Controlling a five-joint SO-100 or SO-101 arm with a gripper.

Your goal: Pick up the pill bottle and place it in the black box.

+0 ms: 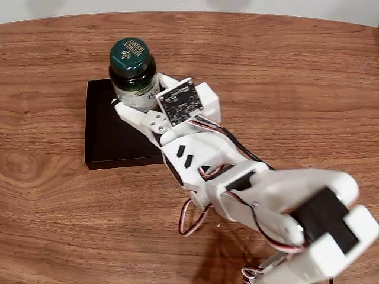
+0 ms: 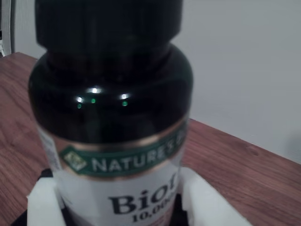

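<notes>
A white SO-100-style arm holds a pill bottle [image 1: 134, 74] upright over the black box [image 1: 109, 139] in the fixed view, the bottle sitting at about 11 o'clock from the picture's centre and above the box's far right portion. The gripper [image 1: 137, 100] has its 2 white fingers closed on the bottle's labelled body, 1 on each side, below the dark shoulder and the round green embossed cap [image 1: 129, 53]. Gripping low on the label keeps the cap free and the bottle vertical, which would suit setting it down flat on its base. Whether the base already touches the box floor cannot be told from either view; the bottle reads as carried over the box rather than released, so the placing step looks close to done but not finished.

In the wrist view the pill bottle [image 2: 113, 141] looms close, its white-and-green label reading "NATURE'S" and "Bio", with a white fingertip [image 2: 44, 202] at 7 o'clock and another at 5 o'clock pressing against the label. A sliver of the black box [image 2: 44, 174] shows behind the left finger.

To the right in the fixed view, the arm's wrist carries a small circuit board [image 1: 180, 102], and red, white and black servo cables [image 1: 192, 216] loop beneath the forearm toward 5 o'clock.

The surface is a wooden table [image 1: 296, 89] with pronounced reddish-brown grain and a curved far edge. Beyond it stands a plain pale wall [image 2: 244, 61].
</notes>
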